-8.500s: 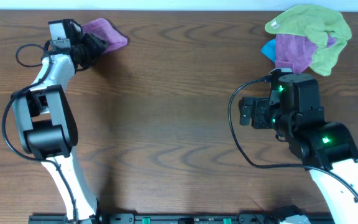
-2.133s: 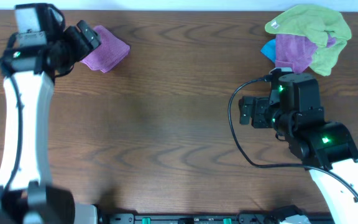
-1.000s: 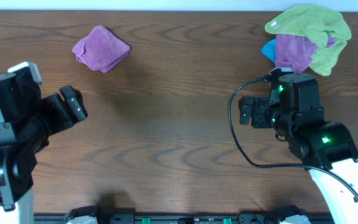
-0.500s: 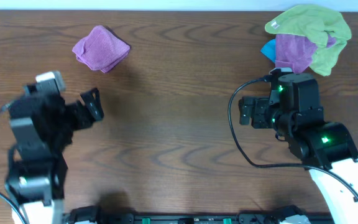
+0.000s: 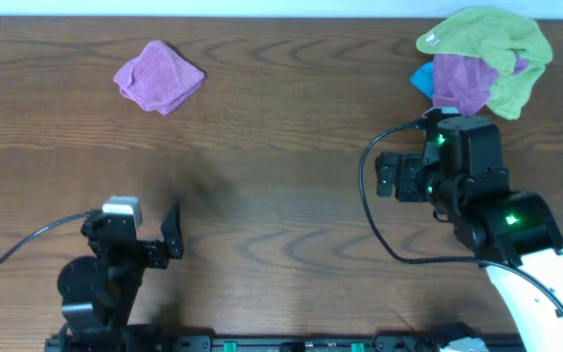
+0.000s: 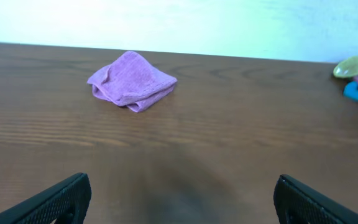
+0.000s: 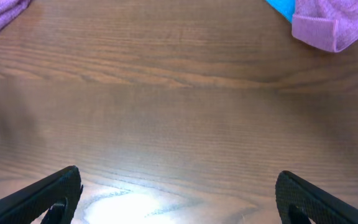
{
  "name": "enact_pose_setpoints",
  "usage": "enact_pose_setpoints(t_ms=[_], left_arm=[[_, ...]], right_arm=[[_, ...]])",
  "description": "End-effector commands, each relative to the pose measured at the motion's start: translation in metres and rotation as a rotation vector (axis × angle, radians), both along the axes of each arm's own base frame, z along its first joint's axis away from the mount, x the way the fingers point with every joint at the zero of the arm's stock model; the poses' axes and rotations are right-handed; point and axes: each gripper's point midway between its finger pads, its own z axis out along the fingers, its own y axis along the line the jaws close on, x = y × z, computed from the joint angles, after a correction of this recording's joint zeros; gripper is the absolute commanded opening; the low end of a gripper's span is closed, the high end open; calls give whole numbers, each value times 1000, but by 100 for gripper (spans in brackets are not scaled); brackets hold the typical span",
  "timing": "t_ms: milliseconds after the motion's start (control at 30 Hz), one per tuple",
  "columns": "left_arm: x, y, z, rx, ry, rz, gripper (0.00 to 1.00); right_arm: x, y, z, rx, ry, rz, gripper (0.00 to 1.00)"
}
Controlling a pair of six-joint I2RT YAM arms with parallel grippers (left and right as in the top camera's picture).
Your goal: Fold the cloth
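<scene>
Your purple cloth (image 5: 158, 76) lies folded into a compact, slightly puffy square, layered edges showing, resting on the far left of the surface (image 5: 281, 147).

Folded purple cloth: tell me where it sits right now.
Overhead, the folded purple cloth lies alone on the table's far left, beyond the left claw, opposite the cloth pile.

Dark wood-grain table (image 5: 281, 147), pale wall (image 6: 229, 25) behind, soft glare
</scene>
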Motion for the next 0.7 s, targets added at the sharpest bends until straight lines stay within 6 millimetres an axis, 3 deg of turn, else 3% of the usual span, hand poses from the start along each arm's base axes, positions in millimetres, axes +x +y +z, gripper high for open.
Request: enact_pose_setpoints(t_ms=[0,200,667], left_arm=[[-4,7,-10,75,-11,29,95],[-10,18,-36,115,47,98,95],[-43,45,-74,189,202,232,95]], right_arm=[[1,-4,0,-4,-1,-18,99],[1,-4,0,-4,-1,-18,99],[1,-4,0,-4,-1,-18,99]])
